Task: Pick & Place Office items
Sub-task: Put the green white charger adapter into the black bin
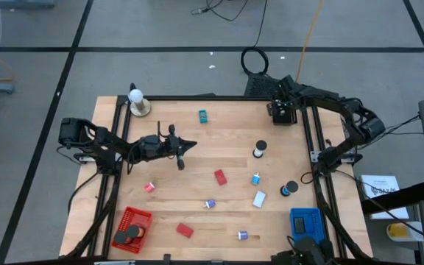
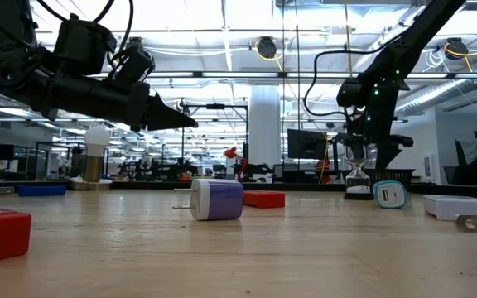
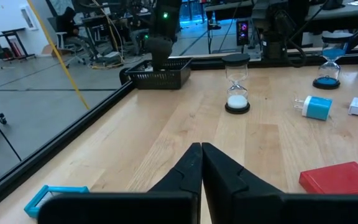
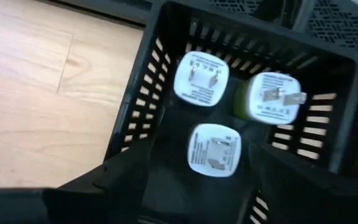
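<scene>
R wrist only: three chargers point(image 4: 214, 148) in black basket point(image 4: 135, 118).

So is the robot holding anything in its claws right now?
No. The left gripper is shut on nothing above the table. The right gripper is open over the black basket, with three plugs lying loose inside.

Three wall-plug chargers lie prong-face up inside the black slotted basket point(image 4: 328, 118): two white chargers point(image 4: 201, 79) and a green-sided charger point(image 4: 269, 96). Out on the tabletop point(image 1: 197, 154), scattered well apart, lie two red blocks point(image 1: 220, 177), a white block point(image 1: 259, 199), blue-and-white chargers point(image 1: 256, 179), purple-and-white chargers point(image 2: 217, 199), a teal clip point(image 1: 203, 115) and an upright black-capped hourglass point(image 3: 237, 83).
</scene>
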Controlling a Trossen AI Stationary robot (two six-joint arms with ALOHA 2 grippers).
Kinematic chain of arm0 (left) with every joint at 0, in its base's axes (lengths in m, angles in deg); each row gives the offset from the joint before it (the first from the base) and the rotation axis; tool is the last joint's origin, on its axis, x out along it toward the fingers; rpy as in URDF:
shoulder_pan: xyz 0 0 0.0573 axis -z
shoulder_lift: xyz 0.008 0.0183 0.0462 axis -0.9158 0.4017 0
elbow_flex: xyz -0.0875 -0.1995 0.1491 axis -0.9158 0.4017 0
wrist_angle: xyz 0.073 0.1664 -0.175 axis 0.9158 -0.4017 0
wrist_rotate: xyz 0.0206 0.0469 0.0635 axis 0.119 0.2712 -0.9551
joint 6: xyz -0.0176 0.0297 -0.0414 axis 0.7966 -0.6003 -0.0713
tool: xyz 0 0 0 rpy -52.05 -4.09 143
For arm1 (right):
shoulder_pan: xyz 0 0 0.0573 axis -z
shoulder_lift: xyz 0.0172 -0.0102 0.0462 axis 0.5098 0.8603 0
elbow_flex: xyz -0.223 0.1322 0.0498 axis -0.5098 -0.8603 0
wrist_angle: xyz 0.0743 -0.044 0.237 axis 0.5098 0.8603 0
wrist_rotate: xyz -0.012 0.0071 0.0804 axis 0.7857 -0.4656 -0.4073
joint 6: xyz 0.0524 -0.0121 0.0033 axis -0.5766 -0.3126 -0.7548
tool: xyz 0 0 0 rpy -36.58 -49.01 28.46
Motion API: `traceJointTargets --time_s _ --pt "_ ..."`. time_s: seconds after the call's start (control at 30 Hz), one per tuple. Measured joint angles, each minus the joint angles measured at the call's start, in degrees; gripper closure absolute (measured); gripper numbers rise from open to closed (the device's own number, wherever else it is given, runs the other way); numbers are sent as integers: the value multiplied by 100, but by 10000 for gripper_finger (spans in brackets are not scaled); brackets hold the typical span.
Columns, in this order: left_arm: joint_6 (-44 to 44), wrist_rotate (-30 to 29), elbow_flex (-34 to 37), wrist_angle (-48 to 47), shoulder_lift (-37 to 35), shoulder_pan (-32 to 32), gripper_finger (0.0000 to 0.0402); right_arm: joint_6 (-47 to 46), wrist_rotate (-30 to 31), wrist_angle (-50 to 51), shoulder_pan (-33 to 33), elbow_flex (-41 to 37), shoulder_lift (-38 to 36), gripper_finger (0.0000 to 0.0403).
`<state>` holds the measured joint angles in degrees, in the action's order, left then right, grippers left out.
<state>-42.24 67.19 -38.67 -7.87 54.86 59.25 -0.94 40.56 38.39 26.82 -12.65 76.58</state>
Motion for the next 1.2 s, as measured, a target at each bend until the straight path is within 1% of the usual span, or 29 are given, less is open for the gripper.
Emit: traceJointTargets --time_s 0.13,0.27,0.37,0.43,0.5,0.57,0.63,0.73,0.87,0.97,1.1,1.2 --pt "-1 -1 0 0 0 -1 395 35 365 197 24 0 -270 160" --pt "2 -2 0 0 0 -2 382 175 713 581 63 0 -661 201" --pt "-1 -2 0 0 0 -1 381 168 726 852 109 4 -779 250" --pt "0 -1 0 0 0 -2 388 136 726 909 111 2 -759 288" --pt "7 -1 0 -2 0 -1 396 131 704 785 98 -22 -681 329" --pt "13 -1 0 -2 0 2 397 133 654 664 96 -66 -576 369" --pt "13 -2 0 -2 0 2 389 156 488 523 96 -99 -437 394" --pt "13 -1 0 -2 0 2 383 166 415 457 96 -107 -216 389" --pt "0 -2 0 -2 0 2 395 165 464 282 96 -109 31 392" --pt "0 -2 0 -4 0 2 396 162 511 150 107 -107 67 401" --pt "7 -2 0 -4 0 2 383 83 541 140 107 -107 73 400" --pt "0 -2 0 -4 0 2 387 92 346 90 107 -107 69 402"
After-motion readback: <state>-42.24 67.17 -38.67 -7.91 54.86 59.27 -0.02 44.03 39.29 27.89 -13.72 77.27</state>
